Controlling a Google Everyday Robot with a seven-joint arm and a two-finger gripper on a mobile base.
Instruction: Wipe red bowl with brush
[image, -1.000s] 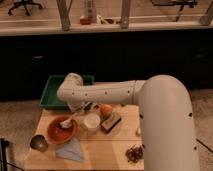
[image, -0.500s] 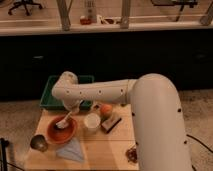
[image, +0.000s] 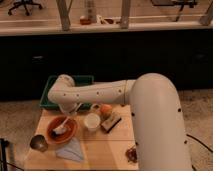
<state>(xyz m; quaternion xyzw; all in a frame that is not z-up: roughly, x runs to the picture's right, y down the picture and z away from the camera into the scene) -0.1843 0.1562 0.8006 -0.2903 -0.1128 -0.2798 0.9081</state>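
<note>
The red bowl (image: 62, 130) sits at the left of the small wooden table (image: 105, 145). Inside it lies the brush (image: 61, 126), its whitish head low in the bowl and its pale handle slanting up and right. My gripper (image: 70, 114) hangs just over the bowl's far rim at the end of the white arm (image: 95, 94) and is shut on the top of the handle. The wrist hides part of the grip.
Right of the bowl stand a white cup (image: 92, 121), an orange ball (image: 105, 110) and a dark block with a tan top (image: 111, 123). Front left are a dark metal cup (image: 39, 143) and a blue cloth (image: 70, 149). A green tray (image: 49, 95) lies behind.
The arm's wrist has swung a little to the left over the green tray, and the brush head has slid slightly left inside the red bowl.
</note>
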